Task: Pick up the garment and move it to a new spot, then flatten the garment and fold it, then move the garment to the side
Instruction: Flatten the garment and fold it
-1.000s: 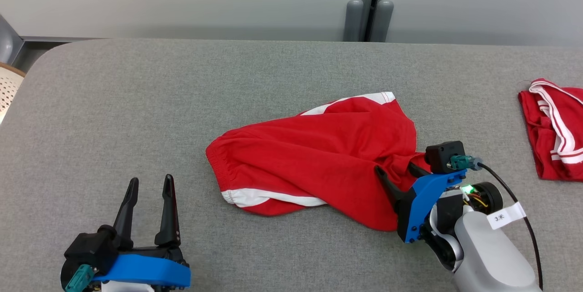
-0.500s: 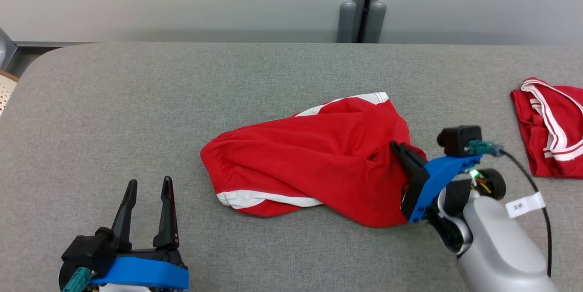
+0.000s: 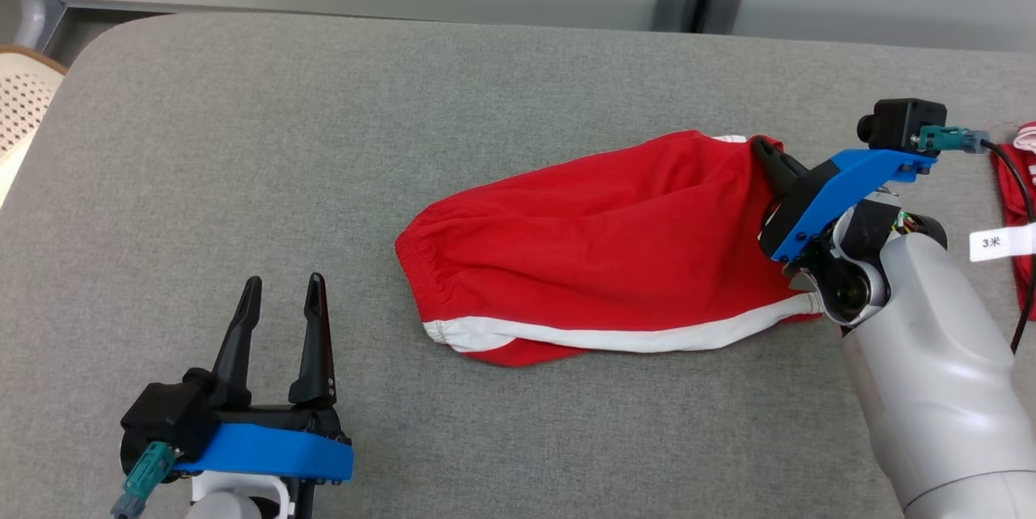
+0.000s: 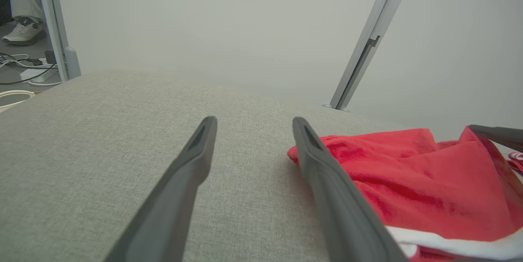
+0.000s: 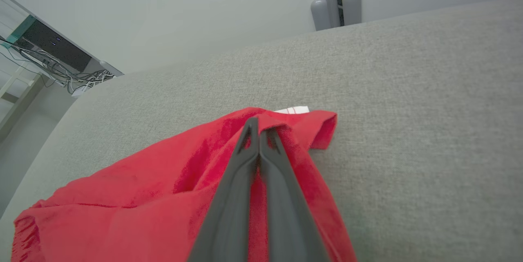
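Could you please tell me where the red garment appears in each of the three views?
Head view: the red garment lies right of centre on the grey table.
Left wrist view: it sits at the lower right.
Right wrist view: it runs from lower left to centre.
Shared landmark: the right gripper, shut on the garment's end.

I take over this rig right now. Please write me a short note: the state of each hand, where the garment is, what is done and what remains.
Right hand: shut on the right end of the red shorts.
Left hand: open, holding nothing, apart from the shorts.
Shorts: stretched out, not flat, on the grey table.
A second red garment lies at the table's far right.
Done: grasp.
Left: flatten, fold, move aside.
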`<state>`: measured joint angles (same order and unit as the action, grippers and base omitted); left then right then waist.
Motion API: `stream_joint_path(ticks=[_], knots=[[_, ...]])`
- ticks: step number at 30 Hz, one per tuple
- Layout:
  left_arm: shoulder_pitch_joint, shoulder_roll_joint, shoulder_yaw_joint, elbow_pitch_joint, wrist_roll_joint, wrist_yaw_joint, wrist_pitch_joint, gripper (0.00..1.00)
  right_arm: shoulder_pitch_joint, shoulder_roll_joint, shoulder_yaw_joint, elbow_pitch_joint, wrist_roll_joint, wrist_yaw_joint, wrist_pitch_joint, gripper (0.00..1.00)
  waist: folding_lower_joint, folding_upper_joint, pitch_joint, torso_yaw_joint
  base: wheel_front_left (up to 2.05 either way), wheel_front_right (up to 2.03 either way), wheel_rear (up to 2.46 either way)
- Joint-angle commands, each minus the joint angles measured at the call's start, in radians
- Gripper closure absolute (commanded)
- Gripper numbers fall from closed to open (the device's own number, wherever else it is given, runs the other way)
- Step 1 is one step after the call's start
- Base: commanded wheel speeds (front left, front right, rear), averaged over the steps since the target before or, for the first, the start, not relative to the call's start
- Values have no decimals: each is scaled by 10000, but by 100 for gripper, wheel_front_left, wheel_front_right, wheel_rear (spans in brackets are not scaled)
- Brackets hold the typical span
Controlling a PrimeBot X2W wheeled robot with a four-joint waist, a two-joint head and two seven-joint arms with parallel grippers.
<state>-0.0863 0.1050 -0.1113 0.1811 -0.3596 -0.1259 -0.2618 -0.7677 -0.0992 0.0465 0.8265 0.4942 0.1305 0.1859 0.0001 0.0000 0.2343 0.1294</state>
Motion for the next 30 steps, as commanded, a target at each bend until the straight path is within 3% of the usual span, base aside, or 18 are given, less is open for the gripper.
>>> stream_joint_path(ticks=[1,2,3,10,15,23,30], knots=[[-130,-6,-2,-37,-24,-70,-38,0,-248,20,-101,243,-103,5,-108,100,-1,0,202,192,0,0,0],[-159,-22,-27,-44,-30,-70,-40,0,-349,-3,-186,521,-227,5,-139,60,-1,0,257,246,0,0,0],[-190,-39,-49,-49,-29,-70,-38,0,-452,-29,-217,749,-397,5,-205,0,-1,0,290,291,0,0,0],[-165,-124,31,14,64,-70,-40,0,-310,-282,-656,1708,-1210,5,-1057,0,-1,0,117,300,0,0,0],[75,-67,290,50,132,-71,-38,0,472,-229,-740,1319,-1809,5,-1979,0,-1,0,-245,-127,0,0,0],[537,-11,799,300,138,-71,-38,0,2798,20,-334,-1298,-2817,4,-3921,0,-1,0,-897,-893,0,0,0],[888,108,954,633,278,-55,-40,0,5353,352,-590,-4407,-3753,4,-4432,0,-1,0,-1457,-1242,0,0,0]])
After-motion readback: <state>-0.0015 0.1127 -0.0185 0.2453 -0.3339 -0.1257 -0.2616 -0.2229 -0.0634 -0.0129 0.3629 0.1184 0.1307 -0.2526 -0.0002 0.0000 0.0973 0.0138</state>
